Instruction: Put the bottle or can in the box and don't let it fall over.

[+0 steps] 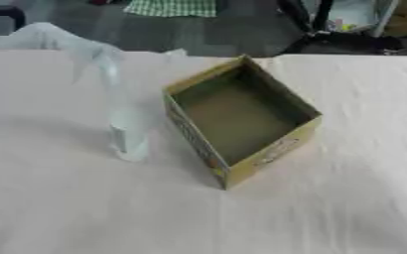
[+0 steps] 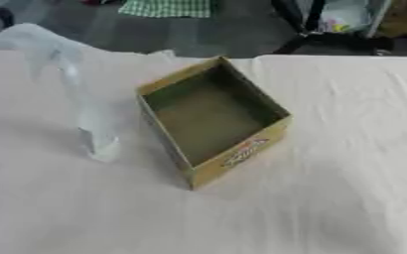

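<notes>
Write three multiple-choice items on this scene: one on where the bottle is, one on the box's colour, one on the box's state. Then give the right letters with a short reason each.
1. Where is the clear bottle relative to the box?
A. Inside it
B. On the table, to the box's left
C. On the table, to the box's right

2. What colour are the box's outer walls?
A. Yellow
B. Blue
C. Red

3. What state is the box in?
A. Closed with a lid
B. Open-topped and empty
C. Open-topped with a can inside

Answers:
1 B: the bottle stands upright on the cloth left of the box, apart from it.
2 A: the near outer walls are yellow with some print.
3 B: the top is open and only its bare brown floor shows.
</notes>
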